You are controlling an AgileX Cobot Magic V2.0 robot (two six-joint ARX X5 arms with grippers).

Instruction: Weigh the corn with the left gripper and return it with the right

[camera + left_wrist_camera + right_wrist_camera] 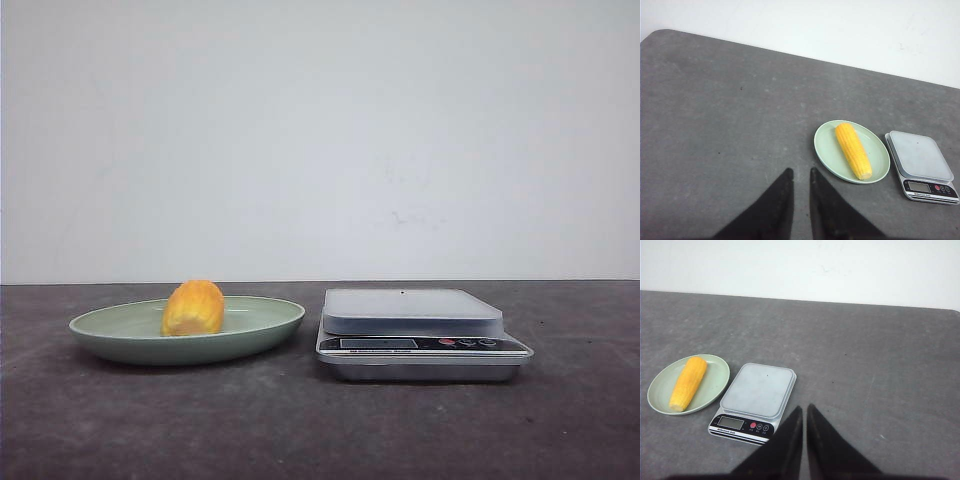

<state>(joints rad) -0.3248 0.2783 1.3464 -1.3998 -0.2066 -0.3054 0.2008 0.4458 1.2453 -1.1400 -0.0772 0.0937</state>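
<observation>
the corn (853,150) is seen lying on its side in the pale green plate (827,155), which rests on the dark grey counter (730,110) just beside the scale (922,165). in the front view the plate is to the left and the scale to the right, close together but not touching. the scale's platform is bare, so the weighing is judged not yet begun.

the left gripper (800,175) is held above the counter, well apart from the plate, its two black fingers (780,200) drawn near each other with only a narrow gap between the tips and nothing held. the right gripper (804,411) is likewise narrow and holding nothing, and hangs nearer the scale than the plate.

the relation that matters is read from the left wrist view: the corn lies ahead of the left fingers and off to the scale side, the plate being between those fingers and the scale. the cob's long axis runs roughly away from the robot, so only one end is shown in the front view. a wider opening is judged necessary, with the fingers set across the cob's short width rather than along its length. the left arm is the nearer one to the corn.
</observation>
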